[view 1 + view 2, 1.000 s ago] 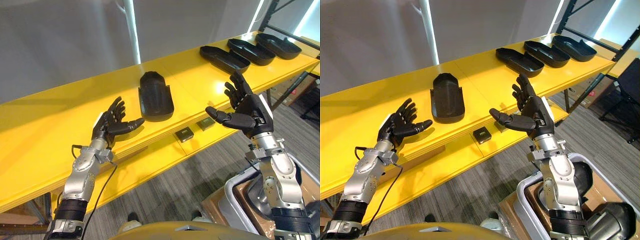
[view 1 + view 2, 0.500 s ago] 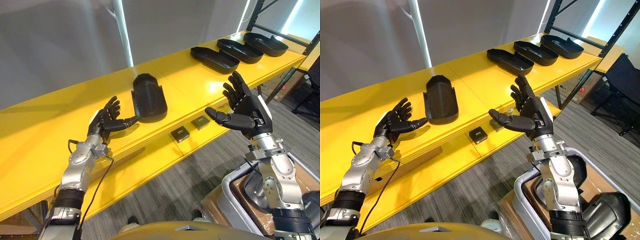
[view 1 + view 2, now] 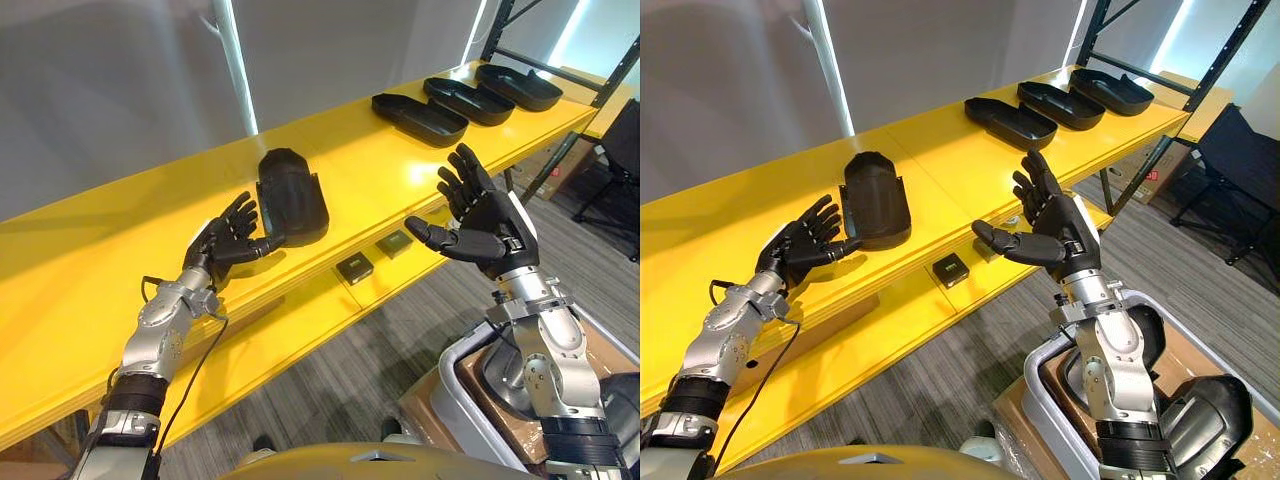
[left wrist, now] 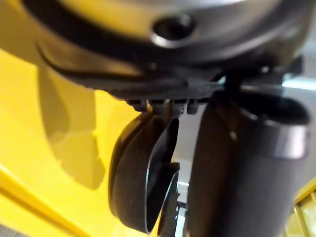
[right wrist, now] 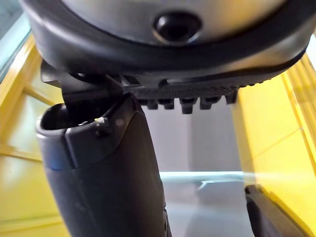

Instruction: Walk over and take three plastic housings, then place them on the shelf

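**Head views, with both wrist views.** A long yellow shelf (image 3: 100,270) runs from near left to far right, with a lower yellow ledge (image 3: 300,320) along its near side.

One black plastic housing (image 3: 292,195) lies on the shelf left of centre. The left wrist view shows it close, just past that hand. A row of three housings (image 3: 420,118) lies side by side at the far right end of the shelf, well apart from the single one.

The left hand (image 3: 228,238) hovers low over the shelf just near and left of the single housing. Its fingers are straight and fanned and it grasps nothing. Its thumb tip reaches the housing's near end — whether it touches cannot be told.

The right hand (image 3: 480,225) is raised over the shelf's near edge at right, between the single housing and the row of three. Its palm faces left, its fingers are spread wide and its thumb is stretched out — it is empty.

Two small black boxes (image 3: 353,267) sit on the ledge between the hands. A grey bin (image 3: 1038,392) stands on the floor at near right.
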